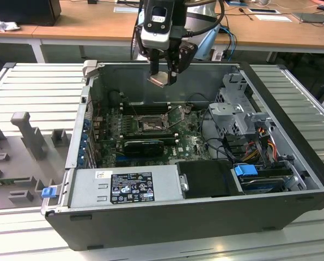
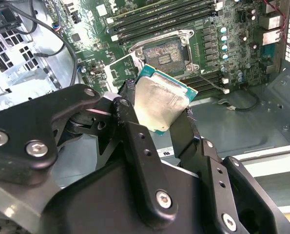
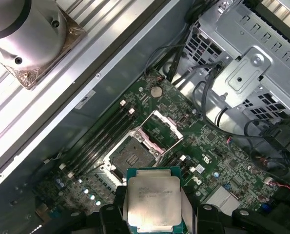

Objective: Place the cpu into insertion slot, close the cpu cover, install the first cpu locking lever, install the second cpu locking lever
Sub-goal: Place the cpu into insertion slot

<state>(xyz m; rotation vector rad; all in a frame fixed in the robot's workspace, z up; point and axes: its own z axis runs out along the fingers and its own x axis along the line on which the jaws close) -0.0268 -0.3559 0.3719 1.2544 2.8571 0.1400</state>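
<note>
gripper (image 1: 163, 79) holding the cpu (image 1: 158, 80). fingers (image 2: 126, 109) clamp two opposite edges, and the pale metal face shows in both wrist views. chip sits tilted between the fingers in the second wrist view, with green substrate edge visible round the lid.

cpu is in the air, well above the slot (image 1: 151, 125), apart from the board. in the exterior view it shows higher than the slot, against the far wall of the case (image 1: 205, 215).

slot is bare: dark contact field exposed inside its silvery rim, nothing seated in it. cover (image 3: 170, 126) is flipped open, standing up off one side of the slot, board visible through its window.

memory slots (image 3: 103, 134) run alongside the slot on two sides. graphics card (image 1: 144, 145) lies just on the near side of the slot in the exterior view, psu (image 1: 123, 187) nearer again. drive cage (image 1: 232, 111) is off toward the exterior view's right of the slot, with cables (image 1: 254, 149) bundled near it.
</note>
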